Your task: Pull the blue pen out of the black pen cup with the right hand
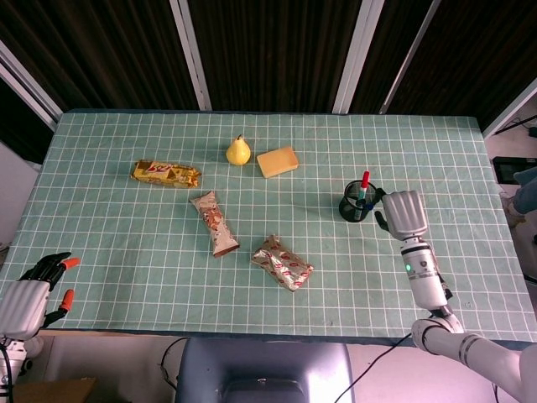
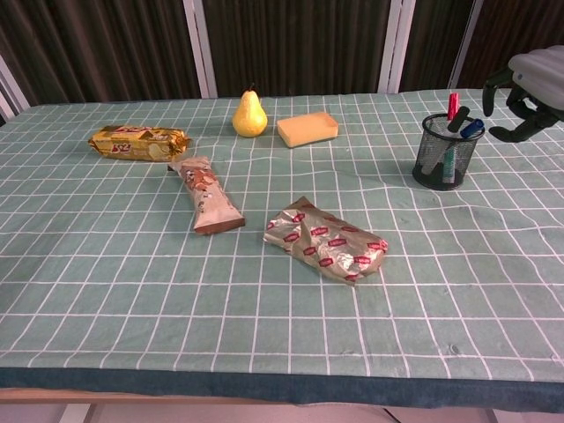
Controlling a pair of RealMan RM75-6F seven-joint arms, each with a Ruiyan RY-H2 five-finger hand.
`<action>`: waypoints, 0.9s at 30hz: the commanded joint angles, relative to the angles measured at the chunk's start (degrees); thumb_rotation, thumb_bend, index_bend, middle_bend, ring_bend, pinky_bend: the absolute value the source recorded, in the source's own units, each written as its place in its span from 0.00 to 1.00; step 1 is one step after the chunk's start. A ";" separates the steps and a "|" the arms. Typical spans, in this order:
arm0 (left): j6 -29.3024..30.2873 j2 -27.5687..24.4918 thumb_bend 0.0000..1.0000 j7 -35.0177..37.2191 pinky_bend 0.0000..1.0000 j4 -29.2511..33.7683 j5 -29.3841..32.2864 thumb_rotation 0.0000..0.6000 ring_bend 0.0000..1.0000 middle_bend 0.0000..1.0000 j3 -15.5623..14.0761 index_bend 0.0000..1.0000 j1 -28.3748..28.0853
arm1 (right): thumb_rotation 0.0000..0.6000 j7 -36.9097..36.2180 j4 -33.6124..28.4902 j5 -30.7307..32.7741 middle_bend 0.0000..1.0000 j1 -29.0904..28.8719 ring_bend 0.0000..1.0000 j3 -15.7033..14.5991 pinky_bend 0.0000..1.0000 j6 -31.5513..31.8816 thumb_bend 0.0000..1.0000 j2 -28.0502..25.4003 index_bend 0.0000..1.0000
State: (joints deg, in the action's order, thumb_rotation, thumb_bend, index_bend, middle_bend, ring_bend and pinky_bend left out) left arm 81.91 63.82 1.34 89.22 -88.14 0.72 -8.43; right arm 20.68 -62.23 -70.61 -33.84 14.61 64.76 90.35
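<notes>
Blue pen (image 2: 471,129) sits in black pen cup (image 2: 443,152); right robot hand (image 1: 403,212) beside it, released, grasp not yet made

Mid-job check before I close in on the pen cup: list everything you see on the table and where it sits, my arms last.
Black mesh pen cup: one, right side of the table, upright.
Blue-capped pen: one, in the cup, leaning right.
Red-capped pen: one, in the cup, at the back.
Dark pen: one, in the cup, between the other two.
Yellow pear: one, far centre.
Yellow sponge block: one, just right of the pear.
Gold snack packet: one, far left.
Brown-and-white wrapped bar: one, left of centre.
Silver-and-red foil packet: one, centre, crumpled.
Green gridded table mat: one, covering the table.
Left hand: near left corner, holding nothing.
Right hand: beside the cup on its right, holding nothing.
</notes>
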 commanded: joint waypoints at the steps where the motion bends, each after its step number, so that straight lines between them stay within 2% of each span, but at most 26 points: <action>1: -0.05 -0.01 0.47 0.03 0.36 0.02 0.04 1.00 0.14 0.15 0.01 0.25 -0.02 | 1.00 -1.09 1.22 -0.69 1.00 -0.21 1.00 -0.25 1.00 0.60 0.50 0.81 0.63; 27: -0.37 -0.16 0.47 0.41 0.36 0.01 0.18 1.00 0.14 0.15 -0.04 0.25 -0.11 | 1.00 -6.88 7.70 -2.84 1.00 -1.48 1.00 -1.00 1.00 0.88 0.50 4.13 0.64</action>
State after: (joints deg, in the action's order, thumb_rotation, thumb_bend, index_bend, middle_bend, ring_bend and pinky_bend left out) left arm 81.54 63.65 1.75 89.24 -87.96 0.68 -8.54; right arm 14.17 -54.66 -73.27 -35.24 13.71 65.77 94.38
